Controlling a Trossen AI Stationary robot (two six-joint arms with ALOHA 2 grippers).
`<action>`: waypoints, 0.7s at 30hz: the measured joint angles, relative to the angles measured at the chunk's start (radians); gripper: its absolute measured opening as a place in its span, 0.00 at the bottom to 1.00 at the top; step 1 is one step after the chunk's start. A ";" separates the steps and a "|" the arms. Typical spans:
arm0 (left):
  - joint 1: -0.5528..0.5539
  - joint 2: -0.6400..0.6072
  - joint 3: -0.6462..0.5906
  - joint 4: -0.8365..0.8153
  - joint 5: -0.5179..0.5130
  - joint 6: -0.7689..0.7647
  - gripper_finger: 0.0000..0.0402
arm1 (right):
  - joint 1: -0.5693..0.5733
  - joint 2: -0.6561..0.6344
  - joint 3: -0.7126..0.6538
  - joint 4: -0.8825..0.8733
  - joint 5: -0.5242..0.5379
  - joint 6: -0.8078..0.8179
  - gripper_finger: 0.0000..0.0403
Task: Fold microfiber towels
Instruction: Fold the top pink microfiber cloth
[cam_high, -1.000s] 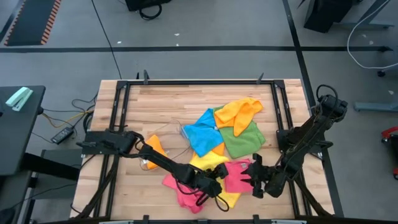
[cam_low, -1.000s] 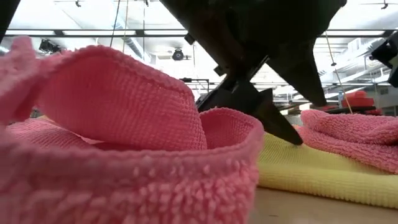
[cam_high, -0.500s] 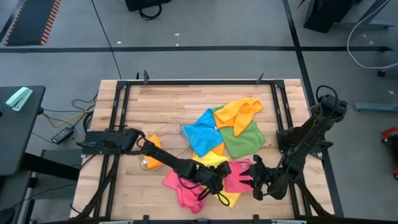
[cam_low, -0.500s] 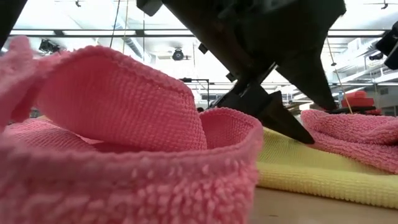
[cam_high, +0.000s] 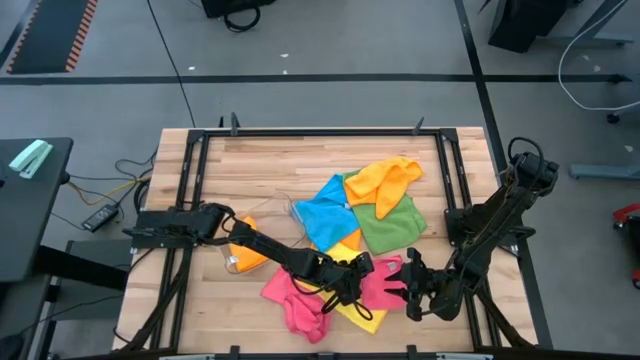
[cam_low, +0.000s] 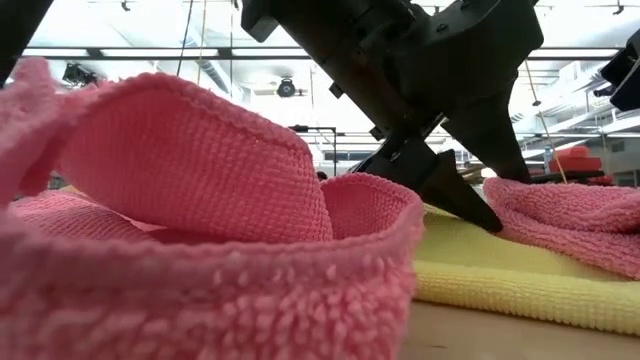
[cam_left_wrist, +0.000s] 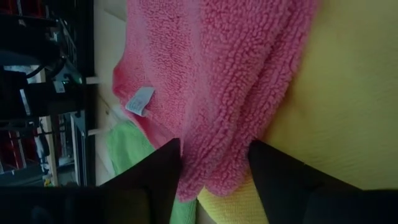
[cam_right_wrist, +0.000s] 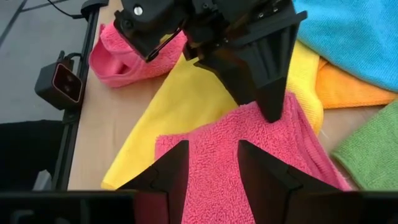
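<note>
Bench: wooden bench (cam_high: 260, 170) inside a black frame, grey floor around it.
Count: eight microfiber towels (cam_high: 345, 235) in view: two pink, three orange, one yellow, one blue, one green; two tools.
Look: soft, fuzzy, rumpled, heaped and overlapping.
Left tool (cam_high: 358, 280): fingers part open, straddling the edge of the pink towel (cam_left_wrist: 217, 81) lying on the yellow towel (cam_right_wrist: 186, 102); not clamped.
Right tool (cam_high: 408, 288): fingers part open over the same pink towel, just beside the left tool; grips nothing.
</note>
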 joint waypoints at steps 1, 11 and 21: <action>0.000 0.000 0.000 0.000 0.000 -0.004 0.44 | 0.000 0.000 0.000 0.000 0.003 -0.001 0.36; -0.006 -0.003 0.001 -0.062 0.080 -0.216 0.03 | 0.000 0.056 0.000 0.111 0.030 -0.053 0.35; -0.083 -0.010 0.208 -0.453 0.129 -0.471 0.02 | 0.000 0.148 0.008 0.249 -0.021 -0.090 0.30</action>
